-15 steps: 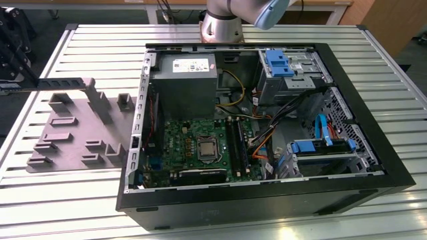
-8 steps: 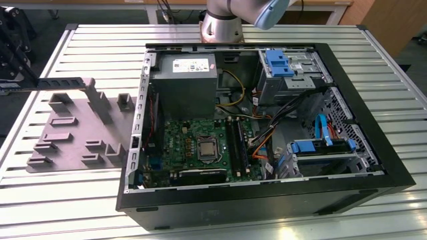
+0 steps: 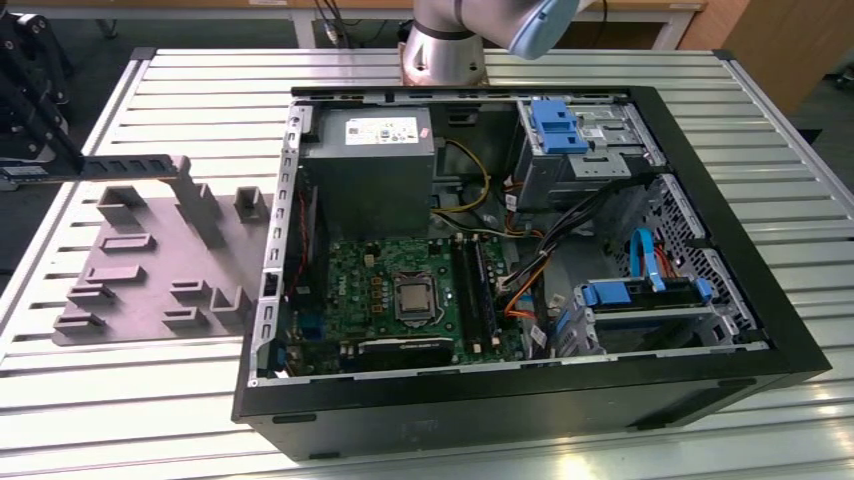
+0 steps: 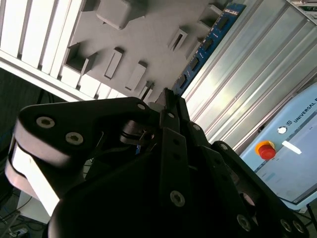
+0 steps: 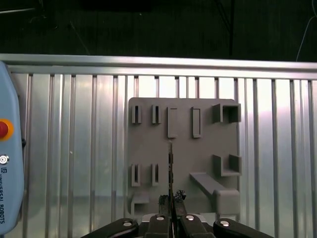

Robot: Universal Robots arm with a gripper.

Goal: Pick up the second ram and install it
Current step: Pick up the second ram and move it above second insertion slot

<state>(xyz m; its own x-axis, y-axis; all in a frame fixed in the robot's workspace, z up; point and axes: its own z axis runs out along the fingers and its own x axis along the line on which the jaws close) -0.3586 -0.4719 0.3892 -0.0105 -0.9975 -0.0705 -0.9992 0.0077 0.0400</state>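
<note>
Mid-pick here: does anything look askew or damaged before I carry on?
Nothing stands out. The second ram sits straight in the shut jaws of the gripper, held near its middle above the grey holder tray; no damage shows.

End of the second ram (image 4: 208, 42) was hidden behind the pincer (image 4: 168, 99), robot arm (image 3: 447, 45) and teach pendant (image 5: 9, 148) were cut off by picture edges

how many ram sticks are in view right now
1: the second ram, clamped in the gripper near the grey holder tray at the exterior view's left. Another may already sit in the motherboard slots, but I can't tell.
</note>
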